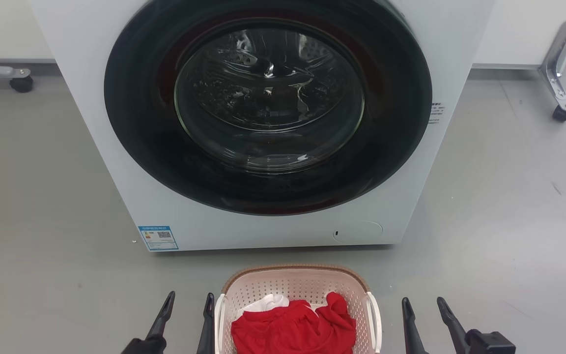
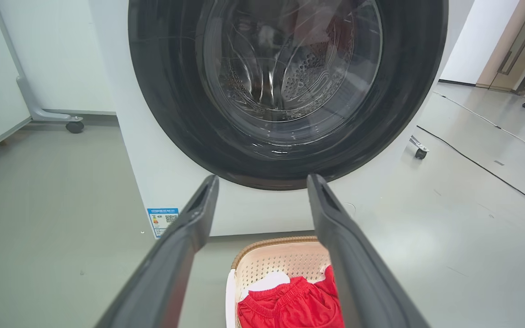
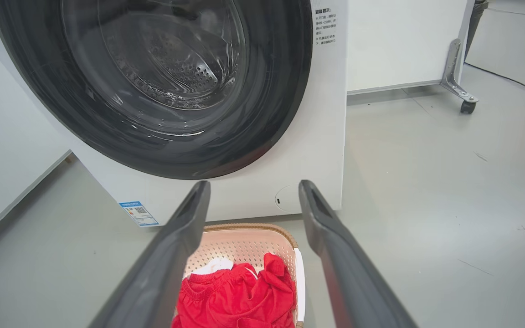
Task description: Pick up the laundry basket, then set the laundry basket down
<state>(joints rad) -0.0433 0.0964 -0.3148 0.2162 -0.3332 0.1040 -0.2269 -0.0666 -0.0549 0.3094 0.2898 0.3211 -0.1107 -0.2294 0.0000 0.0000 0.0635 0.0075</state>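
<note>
Writing first: blue-edged energy-type sticker (image 1: 158, 238) with a QR square at the lower left corner of the washer (image 1: 81, 98) front, print too small to read. A second notice (image 3: 324, 25) of small dark characters on the washer's right side, also unreadable. No brand name legible anywhere. Washer's round dark door (image 1: 269, 98) shut; through the glass, a perforated steel drum, contents not clear. The laundry basket (image 1: 293, 282) stands upright on the grey floor (image 1: 42, 196) directly before the washer, near it but apart. Pale perforated walls, brown ribbed rim. Inside: a crumpled red garment (image 1: 293, 329) on top, a bit of white cloth (image 1: 268, 301) showing behind it towards the washer. Basket's curved end faces the washer, with white handles (image 1: 375, 319) on its left and right sides; near end cut off in the head view, so long axis not settled. Left gripper (image 1: 189, 295) released, fingers spread, gripping nothing, its inner finger just beside the basket's left handle; contact cannot be told. Right gripper (image 1: 423, 300) likewise spread and empty, standing a little clear of the right handle. Both point towards the washer, basket between them.
</note>
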